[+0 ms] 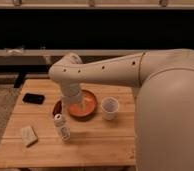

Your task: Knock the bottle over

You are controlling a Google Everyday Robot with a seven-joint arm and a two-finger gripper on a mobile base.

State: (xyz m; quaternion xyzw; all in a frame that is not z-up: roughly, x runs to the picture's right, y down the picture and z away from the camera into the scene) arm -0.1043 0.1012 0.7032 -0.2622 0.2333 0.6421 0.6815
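Note:
The bottle [61, 126] is small, slim and white with a rounded cap. It stands about upright on the wooden table [100, 145], left of centre. My gripper [74, 107] hangs at the end of the white arm, just behind and to the right of the bottle. It sits over the left part of an orange bowl [88, 106]. The gripper and the bottle look a short gap apart.
A white open-topped cup [109, 108] stands right of the bowl. A pale sponge-like block [28, 135] lies near the front left corner. A black phone [33, 98] lies at the back left. My white arm and body fill the right side.

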